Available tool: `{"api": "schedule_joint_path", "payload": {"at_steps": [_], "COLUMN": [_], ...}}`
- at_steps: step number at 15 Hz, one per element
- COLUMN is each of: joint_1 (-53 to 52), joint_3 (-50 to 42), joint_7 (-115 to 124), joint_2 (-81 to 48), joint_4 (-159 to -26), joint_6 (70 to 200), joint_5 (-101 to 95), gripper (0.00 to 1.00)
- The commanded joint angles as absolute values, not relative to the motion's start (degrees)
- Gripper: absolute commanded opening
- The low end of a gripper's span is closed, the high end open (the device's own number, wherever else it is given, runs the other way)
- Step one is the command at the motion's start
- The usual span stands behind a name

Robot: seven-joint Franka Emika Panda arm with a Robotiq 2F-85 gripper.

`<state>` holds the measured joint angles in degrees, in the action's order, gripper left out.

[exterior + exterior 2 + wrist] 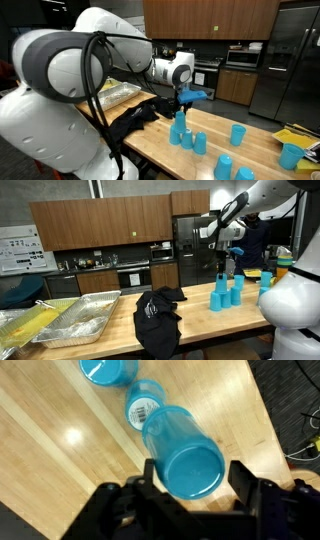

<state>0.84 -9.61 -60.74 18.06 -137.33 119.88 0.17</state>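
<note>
A low pyramid of blue plastic cups (192,465) stands upside down on the wooden table (60,420). Its topmost cup sits between the two black fingers of my gripper (197,472). The left finger (150,472) is at the cup's wall, and a small gap shows between the cup and the right finger (244,476). The jaws stand open around the cup. In both exterior views my gripper (183,98) (222,260) hangs straight down over the stack (179,128) (219,292).
More blue cups stand close by: a labelled one (145,406), another (108,369), and several across the table (238,134) (291,155) (236,292). A black cloth (157,315) lies mid-table. Foil trays (70,320) sit at one end of the table.
</note>
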Motion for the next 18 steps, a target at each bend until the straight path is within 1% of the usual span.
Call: {"api": "schedule_joint_path", "payload": {"at_steps": [1,2,9,18], "joint_1": [1.0,1.0,2.0,7.5], "joint_3": [-9.6,-9.6,-10.1,-12.7], "joint_7": [-61.4,-61.4,-60.3,-53.9], "joint_2": [18.1,18.1,18.6,19.7], "joint_4": [-137.1,-137.0,-136.3,-135.7], "joint_6": [119.3,119.3,120.9,131.2], "joint_5": [-0.2,-0.2,-0.3,-3.3], "gripper": [0.47,0.39,0.38,0.38]}}
